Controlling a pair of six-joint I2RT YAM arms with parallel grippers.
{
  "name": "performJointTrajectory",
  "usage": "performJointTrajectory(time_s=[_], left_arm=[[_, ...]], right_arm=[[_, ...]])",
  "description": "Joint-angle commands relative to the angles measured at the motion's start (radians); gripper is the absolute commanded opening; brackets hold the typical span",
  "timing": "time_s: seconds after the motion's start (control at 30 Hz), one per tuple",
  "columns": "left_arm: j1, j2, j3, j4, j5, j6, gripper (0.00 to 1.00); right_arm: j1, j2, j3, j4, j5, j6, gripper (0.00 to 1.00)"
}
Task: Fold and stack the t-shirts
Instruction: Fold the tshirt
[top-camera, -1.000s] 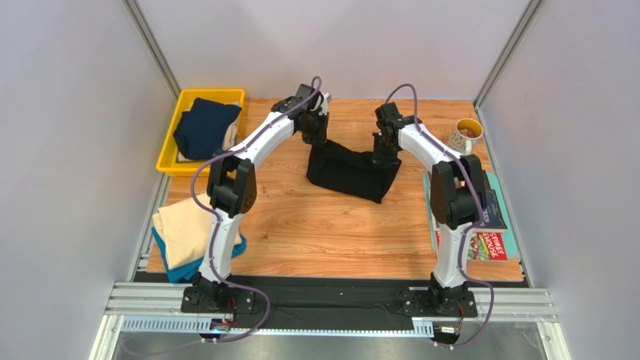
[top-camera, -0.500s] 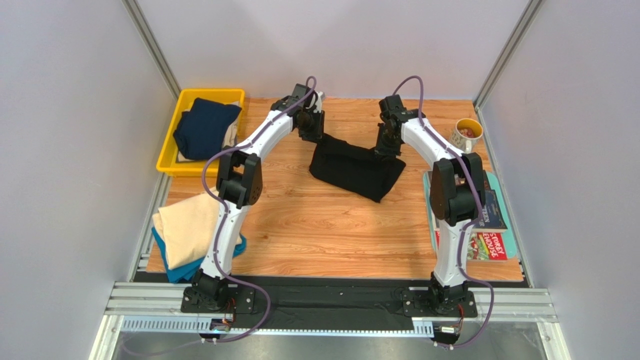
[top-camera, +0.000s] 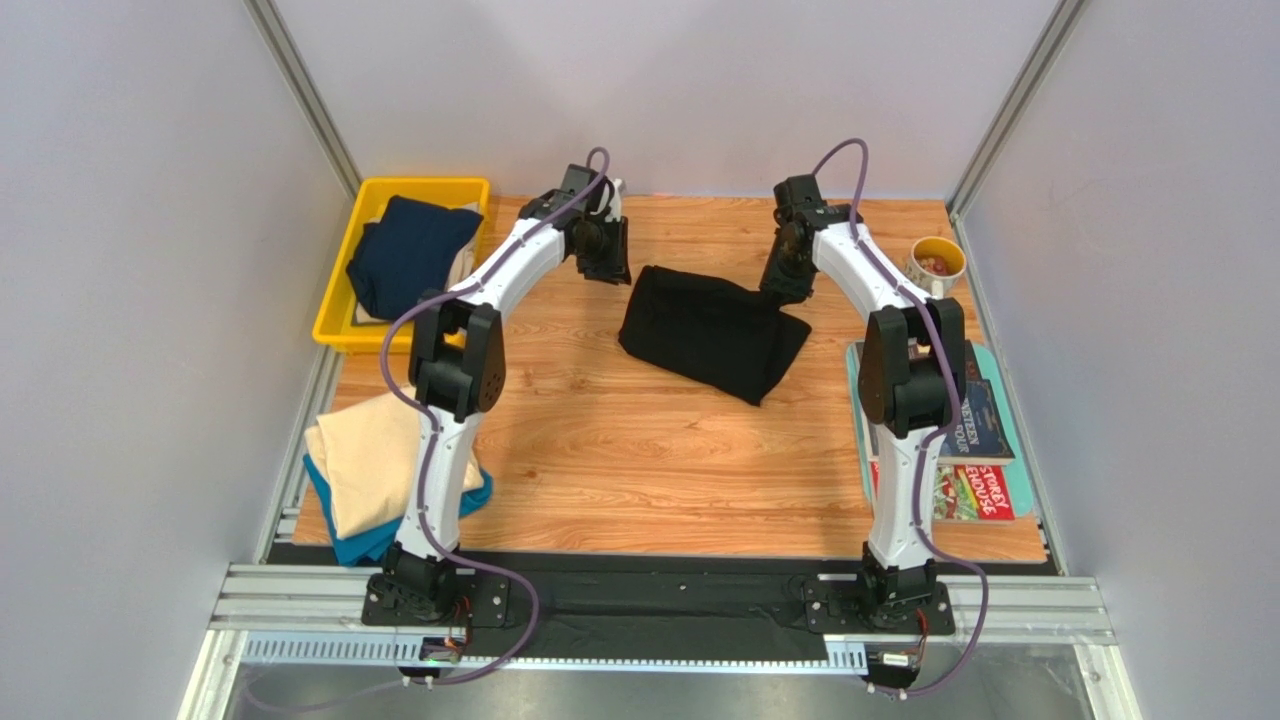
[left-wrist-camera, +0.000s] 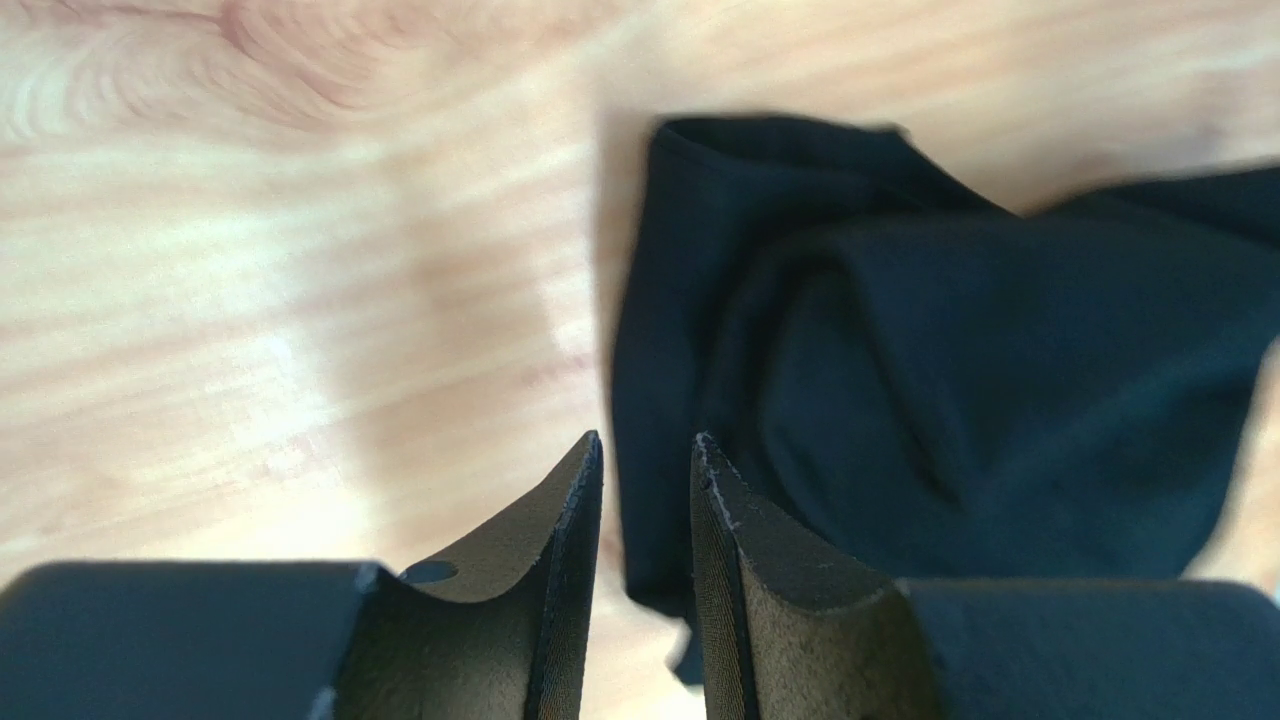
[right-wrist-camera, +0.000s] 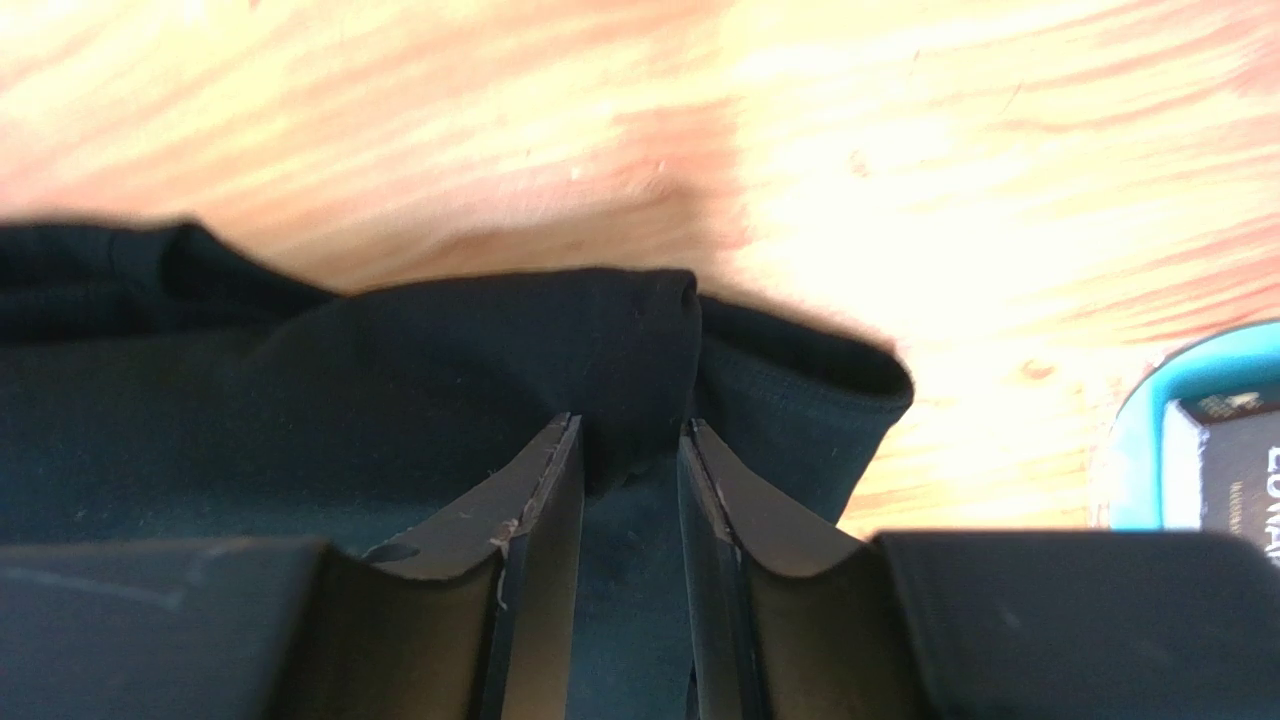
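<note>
The black t-shirt (top-camera: 714, 333) lies folded into a rough rectangle on the wooden table, far centre. My left gripper (top-camera: 604, 258) hangs just left of its far left corner and apart from it. In the left wrist view its jaws (left-wrist-camera: 646, 438) stand a narrow gap apart with nothing between them, and the shirt (left-wrist-camera: 977, 360) lies to their right. My right gripper (top-camera: 784, 281) is over the shirt's far right corner. Its jaws (right-wrist-camera: 631, 426) are narrowly apart, with a raised fold of black cloth (right-wrist-camera: 601, 338) at the tips.
A yellow bin (top-camera: 338, 311) at far left holds the navy t-shirt (top-camera: 409, 252). The cream t-shirt (top-camera: 368, 458) lies on the teal one (top-camera: 353, 540) at the near left edge. A mug (top-camera: 935, 267) and magazines (top-camera: 977, 450) are on the right.
Both grippers carried the black shirt's far edge toward the back and lowered it, so it now lies flatter. The left gripper has let go and moved left, off the cloth.
</note>
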Motion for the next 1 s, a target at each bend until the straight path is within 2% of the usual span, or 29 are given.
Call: performJointTrajectory(time_s=[0.0,0.17,0.3,0.33,0.37,0.47,0.53,0.57,0.6,0.77,0.97], left_arm=[[-0.017,-0.166,-0.054,0.046,0.078,-0.009,0.35],[-0.083,-0.197,-0.074,0.057,0.147,-0.003,0.35],[-0.139,-0.136,-0.051,0.078,0.196,-0.026,0.34],[-0.146,-0.121,-0.034,0.078,0.207,-0.03,0.35],[-0.162,-0.093,-0.028,0.08,0.212,-0.035,0.34],[-0.183,-0.062,-0.026,0.08,0.217,-0.035,0.34],[-0.186,-0.05,-0.03,0.081,0.223,-0.033,0.34],[-0.189,-0.042,-0.034,0.083,0.226,-0.032,0.34],[-0.189,-0.039,-0.036,0.081,0.227,-0.027,0.34],[-0.189,-0.039,-0.063,0.078,0.217,-0.012,0.34],[-0.186,-0.068,-0.111,0.074,0.171,0.005,0.33]], right_arm=[[-0.029,0.034,0.095,-0.035,0.038,0.021,0.34],[-0.052,0.008,0.097,-0.057,0.053,0.004,0.34],[-0.059,-0.05,0.069,-0.087,0.05,-0.025,0.38],[-0.059,-0.067,0.054,-0.092,0.036,-0.029,0.39],[-0.059,-0.084,0.035,-0.094,0.018,-0.03,0.44],[-0.055,-0.156,-0.063,-0.089,-0.068,-0.021,0.45],[-0.047,-0.205,-0.138,-0.08,-0.073,-0.021,0.46],[-0.044,-0.222,-0.161,-0.075,-0.07,-0.022,0.52],[-0.042,-0.25,-0.182,-0.072,-0.059,-0.022,0.54],[-0.042,-0.308,-0.32,-0.036,-0.088,-0.03,0.54],[-0.036,-0.292,-0.385,0.055,-0.229,0.004,0.55]])
